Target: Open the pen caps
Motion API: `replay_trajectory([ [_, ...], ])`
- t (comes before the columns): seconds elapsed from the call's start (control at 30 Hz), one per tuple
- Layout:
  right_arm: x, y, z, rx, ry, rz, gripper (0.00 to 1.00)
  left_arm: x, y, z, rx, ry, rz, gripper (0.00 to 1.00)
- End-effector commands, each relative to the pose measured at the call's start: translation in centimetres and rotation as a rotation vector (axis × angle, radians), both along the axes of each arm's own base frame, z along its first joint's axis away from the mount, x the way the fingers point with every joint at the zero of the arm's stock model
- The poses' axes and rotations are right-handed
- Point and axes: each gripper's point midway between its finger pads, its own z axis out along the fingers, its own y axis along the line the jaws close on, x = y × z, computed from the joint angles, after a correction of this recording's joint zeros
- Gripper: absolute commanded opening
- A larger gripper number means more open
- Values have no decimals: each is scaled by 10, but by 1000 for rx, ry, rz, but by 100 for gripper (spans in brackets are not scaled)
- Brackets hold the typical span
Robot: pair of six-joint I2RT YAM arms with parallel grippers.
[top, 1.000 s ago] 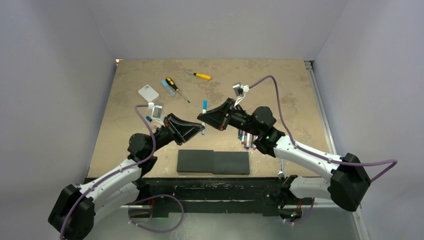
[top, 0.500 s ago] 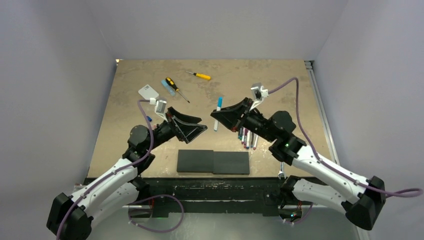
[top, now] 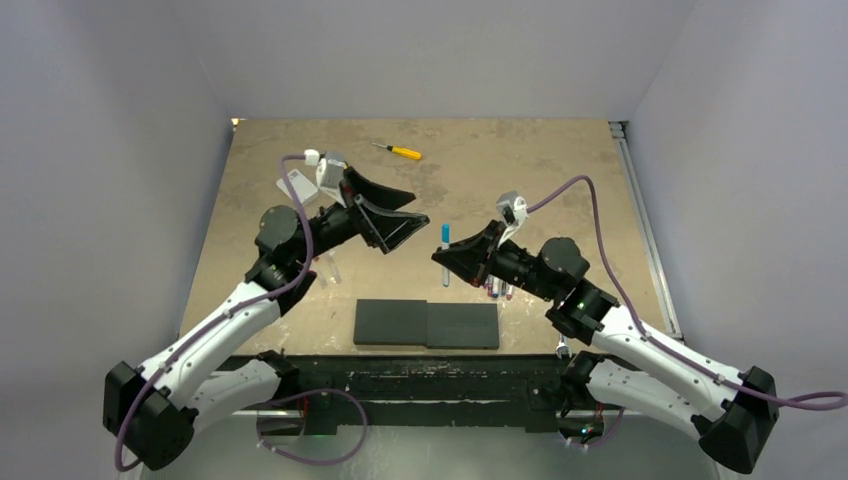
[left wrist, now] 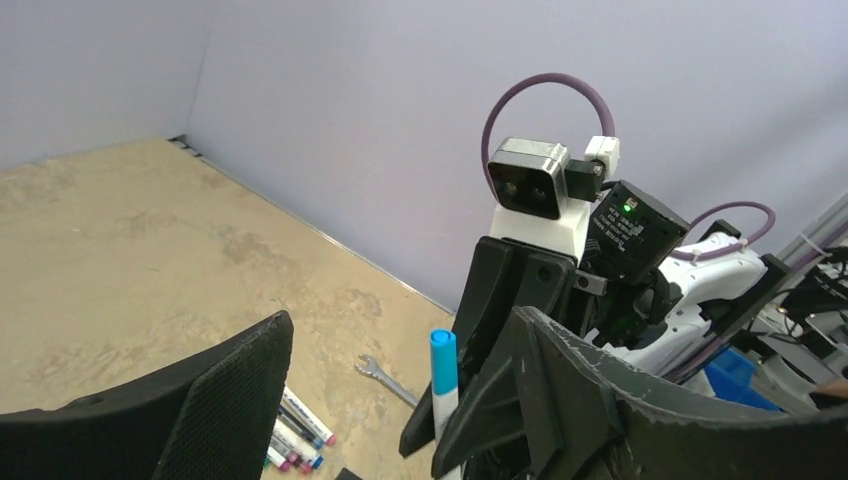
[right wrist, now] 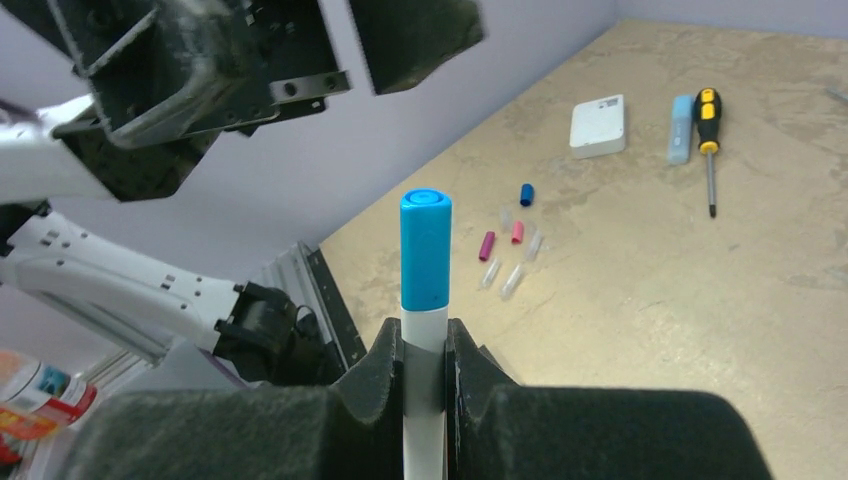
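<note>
Right wrist view: right gripper [right wrist: 425, 365] clamped on a marker pen [right wrist: 425, 400] by its white barrel, held clear of the table [right wrist: 640, 270], long axis upright, light blue cap [right wrist: 426, 248] uppermost and fitted. Opposite, the left gripper [top: 418, 210] gapes, fingers apart. Against the earlier frame, the left gripper has swung farther away and the marker pen has come nearer.

Pale lavender walls [top: 430, 50], mottled tan tabletop [top: 560, 160], metal rail [top: 643, 215] at right; even light

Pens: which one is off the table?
The light-blue-capped pen, clamped upright in the right gripper, cap on. The other pens lie bunched on the table.
</note>
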Motion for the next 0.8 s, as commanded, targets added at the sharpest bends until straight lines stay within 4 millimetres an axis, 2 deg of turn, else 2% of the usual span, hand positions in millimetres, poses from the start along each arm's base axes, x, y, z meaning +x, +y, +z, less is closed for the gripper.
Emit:
replay_trajectory([
  [0.0,-9,6,17,32,-66,62,0,-11,-22,10,20,-61,-166,75],
  [0.17,-9,12,18,21,-73,86,0,-11,-30,-9,45,-2,-217,72],
  [0.4,-7,20,15,12,-63,104,0,-17,-35,-14,55,4,-240,66],
  [0.77,-2,21,19,23,-62,80,0,-16,-45,-43,128,81,-245,51],
])
